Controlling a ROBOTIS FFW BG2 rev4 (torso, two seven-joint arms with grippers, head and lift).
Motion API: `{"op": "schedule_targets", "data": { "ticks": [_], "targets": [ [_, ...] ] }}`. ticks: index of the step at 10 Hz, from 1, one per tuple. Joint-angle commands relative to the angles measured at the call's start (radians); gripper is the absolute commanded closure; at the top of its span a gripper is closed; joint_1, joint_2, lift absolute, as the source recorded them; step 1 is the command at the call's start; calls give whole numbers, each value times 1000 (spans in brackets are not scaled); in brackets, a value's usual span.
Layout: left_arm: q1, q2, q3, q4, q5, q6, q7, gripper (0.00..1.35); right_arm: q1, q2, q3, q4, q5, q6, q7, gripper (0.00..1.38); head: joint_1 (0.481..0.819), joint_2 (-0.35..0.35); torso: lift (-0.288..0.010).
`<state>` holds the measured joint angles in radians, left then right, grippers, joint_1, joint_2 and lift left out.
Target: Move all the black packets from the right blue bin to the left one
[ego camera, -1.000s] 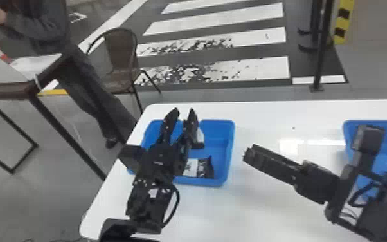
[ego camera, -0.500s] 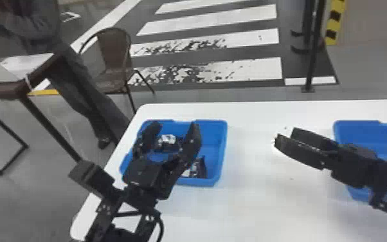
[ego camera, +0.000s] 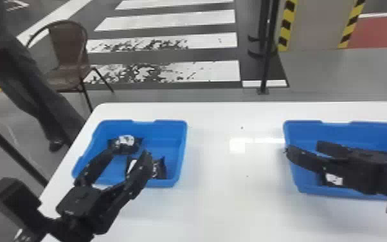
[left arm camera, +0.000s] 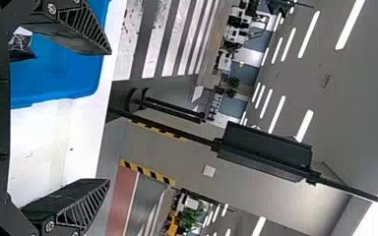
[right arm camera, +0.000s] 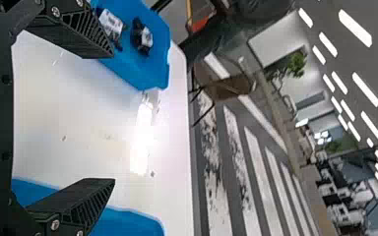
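Note:
In the head view my left gripper stands open over the front of the left blue bin, where two black packets with white labels lie: one at the back, one near the front partly behind a finger. My right gripper, open and holding nothing, is over the left part of the right blue bin; a black packet lies below it, partly covered. In the left wrist view the left gripper is empty. The right wrist view has the right gripper with nothing between its fingers.
Both bins sit on a white table, with a stretch of tabletop between them. Behind the table's left side are a brown chair and a standing person. A dark post rises beyond the far edge.
My left gripper has come back toward the bin's front and spread wider, uncovering the back packet. The right gripper has moved right, from above the bare table to over the right bin. The head view has shifted.

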<state>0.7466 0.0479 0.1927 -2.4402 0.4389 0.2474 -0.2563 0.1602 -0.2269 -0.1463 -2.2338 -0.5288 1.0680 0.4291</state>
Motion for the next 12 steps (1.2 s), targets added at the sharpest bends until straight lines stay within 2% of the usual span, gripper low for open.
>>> {"op": "schedule_targets", "data": {
  "ticks": [1,2,3,5,8,9,12],
  "targets": [
    [-3,-3,5,-1,0,15,-6,116,48,18,-51,-124,36,159,-78,128,695,123,-140],
    [0,-3,3,-1,2,23,-8,117,85,31,-67,-207,64,225,-164,128,695,92,-140],
    [2,-3,5,-1,8,25,-12,116,100,40,-77,-244,120,250,-217,128,695,60,-140],
    [2,-3,5,-1,14,30,-15,117,85,41,-81,-232,176,272,-314,128,695,8,-140],
    [2,-3,7,-1,-8,23,-21,116,-47,41,-103,-79,268,274,-345,130,695,-71,-140],
    [9,-6,5,-1,-32,-34,-21,116,-94,40,-103,-1,275,270,-345,131,695,-100,-140],
    [7,-6,5,-1,-32,-22,-21,110,-187,37,-49,178,301,272,-345,131,695,-120,-140]
  ]
}}
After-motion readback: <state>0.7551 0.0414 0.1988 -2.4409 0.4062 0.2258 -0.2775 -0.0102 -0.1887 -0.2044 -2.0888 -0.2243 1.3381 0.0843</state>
